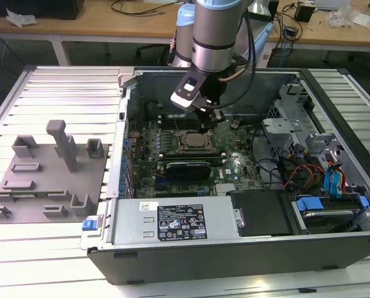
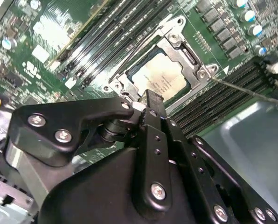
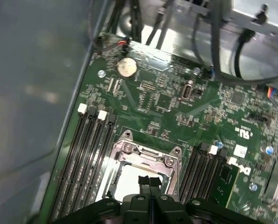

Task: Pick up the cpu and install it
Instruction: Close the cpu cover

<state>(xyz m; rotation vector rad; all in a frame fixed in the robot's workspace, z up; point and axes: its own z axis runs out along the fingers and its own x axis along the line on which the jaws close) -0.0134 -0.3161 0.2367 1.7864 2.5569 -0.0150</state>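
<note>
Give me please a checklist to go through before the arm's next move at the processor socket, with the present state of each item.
1. Small flat square silvery-white cpu lies inside the black square socket frame with metal edges: ok.
2. Black gripper stands right over the cpu, jaws closed together: ok.
3. The cpu sits level, no corner raised: cannot tell; the gripper hides part of it.
4. The gripper touches the cpu or only hovers: cannot tell.
5. Thin metal lever beside the socket frame is latched: no, it is raised.
</note>
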